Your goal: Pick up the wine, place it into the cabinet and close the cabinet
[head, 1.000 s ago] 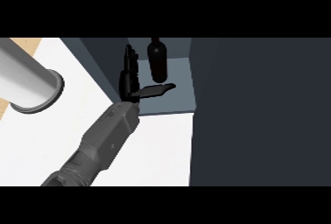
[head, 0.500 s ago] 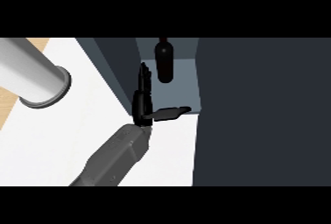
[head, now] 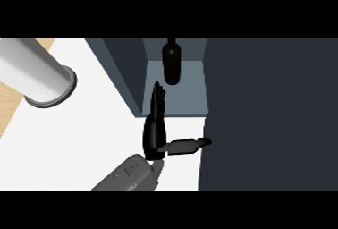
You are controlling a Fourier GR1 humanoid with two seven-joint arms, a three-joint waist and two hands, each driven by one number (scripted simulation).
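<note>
Wine bottle (head: 171, 62) is inside the cabinet (head: 125, 67), at the far end of the view, and no hand holds it.

Nearest, a grey forearm (head: 128, 176) comes in from the lower edge, left of the middle, and angles a little to the right over the white counter (head: 86, 143). It ends in the black left hand (head: 155, 134), seen edge-on above the counter's right part, just in front of the cabinet opening. The hand holds nothing. Its fingers (head: 157, 100) are straight and pressed together, pointing away from the robot. The tips reach the front of the opening beside the cabinet's left wall. The thumb (head: 188, 145) sticks out sideways to the right. Its tip meets the near left edge of the dark door panel (head: 271, 112); cannot tell if it really touches.

The door panel fills the whole right side of the view, from near to far.

On the left, a big light-grey cylinder (head: 33, 71) with a darker rim lies over the counter's left edge, well apart from the hand; cannot tell what it is. A strip of wood-coloured floor (head: 13, 107) shows past that edge.

Farther on, the cabinet stands open, its grey-blue bottom panel (head: 185, 96) in view between the left wall and the door. The bottle is dark, seen from above, neck toward the far side, deep in the cabinet and apart from the fingertips.
</note>
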